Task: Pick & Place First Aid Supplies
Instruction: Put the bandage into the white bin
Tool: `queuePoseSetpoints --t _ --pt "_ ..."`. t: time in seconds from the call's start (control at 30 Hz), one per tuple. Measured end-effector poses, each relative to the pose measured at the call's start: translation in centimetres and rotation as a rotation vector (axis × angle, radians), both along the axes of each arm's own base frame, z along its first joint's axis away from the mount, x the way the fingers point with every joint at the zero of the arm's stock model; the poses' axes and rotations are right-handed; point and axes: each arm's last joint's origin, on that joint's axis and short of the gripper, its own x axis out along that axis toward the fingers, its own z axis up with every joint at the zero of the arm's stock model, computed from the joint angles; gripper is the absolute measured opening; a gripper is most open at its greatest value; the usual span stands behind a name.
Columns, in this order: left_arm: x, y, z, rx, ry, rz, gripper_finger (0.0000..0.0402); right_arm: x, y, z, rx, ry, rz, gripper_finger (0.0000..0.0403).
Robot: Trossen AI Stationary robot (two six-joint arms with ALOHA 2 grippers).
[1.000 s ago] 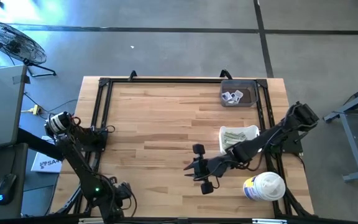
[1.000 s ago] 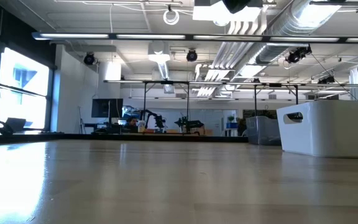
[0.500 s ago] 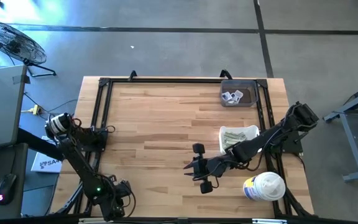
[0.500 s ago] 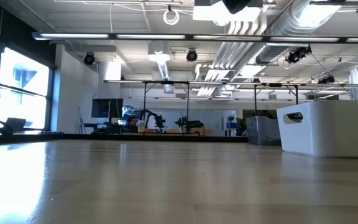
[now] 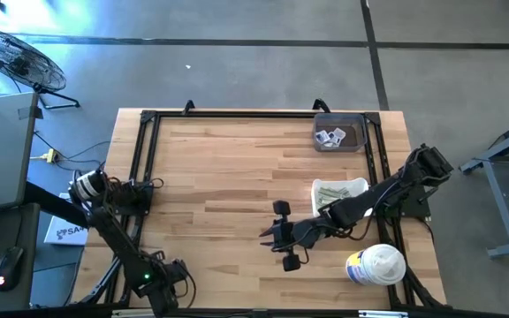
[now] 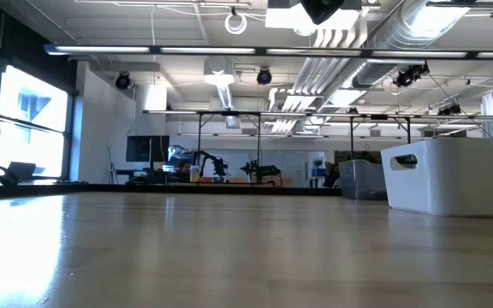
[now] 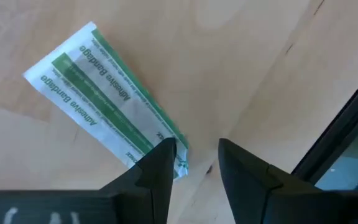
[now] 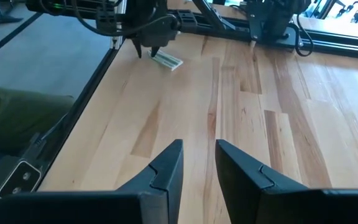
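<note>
Beyond the right gripper (image 5: 270,240), toward the far right corner of the worktop (image 5: 228,168): one dark tray (image 5: 340,133) holding several small square white sachets (image 5: 330,136). Nearer, beside the right arm: one white bin (image 5: 338,193) holding narrow greenish-white strip wrappers (image 5: 332,193). Just beside that arm's elbow: one large white tub (image 5: 376,265), upright. Right gripper: over mid-worktop, fingers parted, nothing between them. Left gripper (image 7: 193,160): at the near left corner, fingers parted, one fingertip touching the end of a single adhesive bandage wrapper (image 7: 101,93) lying flat on the wood; same wrapper visible ahead of the right gripper (image 8: 167,60). Worktop: pale butcher-block planks, black frame rails. Room: concrete floor, floor fan (image 5: 18,58), ceiling ducts.
</note>
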Motion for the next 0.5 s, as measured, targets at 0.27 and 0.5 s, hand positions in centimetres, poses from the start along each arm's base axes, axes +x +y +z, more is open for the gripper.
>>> queuePoseSetpoints --t 0.27,0.5 --pt "0.23 -0.25 1.01 0.053 -0.009 -0.011 0.0127 0.09 -0.19 -0.01 0.001 0.001 -0.005 0.0087" --pt "0.14 -0.19 0.90 0.058 0.015 0.005 0.0127 0.08 -0.18 0.00 0.002 0.001 -0.004 0.0087"
